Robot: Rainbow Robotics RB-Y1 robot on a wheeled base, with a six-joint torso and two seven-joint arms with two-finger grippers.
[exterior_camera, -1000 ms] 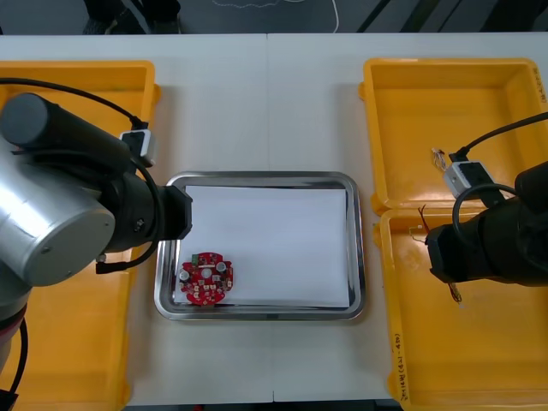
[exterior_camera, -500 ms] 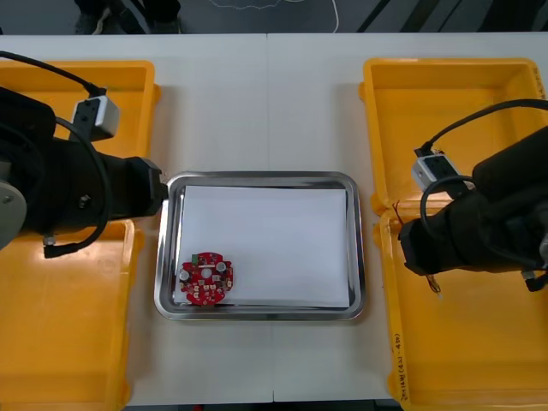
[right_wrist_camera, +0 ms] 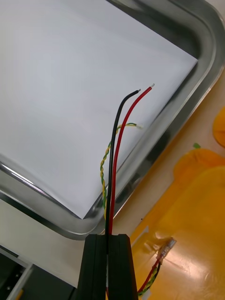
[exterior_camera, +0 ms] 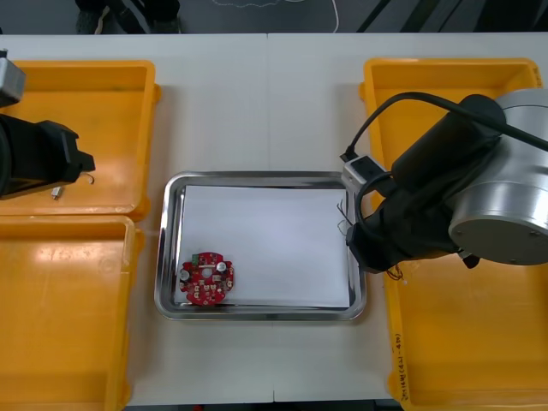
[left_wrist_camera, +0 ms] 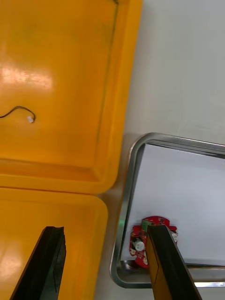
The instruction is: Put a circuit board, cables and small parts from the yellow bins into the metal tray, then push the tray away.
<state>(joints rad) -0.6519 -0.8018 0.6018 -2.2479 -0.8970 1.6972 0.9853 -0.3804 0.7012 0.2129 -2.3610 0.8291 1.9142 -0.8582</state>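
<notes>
Table [exterior_camera: 257,111]: right pincer [right_wrist_camera: 107,237], clamped on cables [right_wrist_camera: 123,122], reached the metal tray [exterior_camera: 257,177]; left pincer [left_wrist_camera: 105,228], spread, withdrew, probably over a yellow bin [exterior_camera: 103,103].

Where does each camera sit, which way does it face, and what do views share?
Front view: above the arms, facing steeply down at the table; both arms show, left and right of the metal tray.
Left wrist view: on the left wrist, facing yellow bins and the tray's corner; left gripper open.
Right wrist view: on the right wrist, facing the tray's edge; right gripper shut on cables.
Shared: front and left wrist views both show the circuit board.
</notes>
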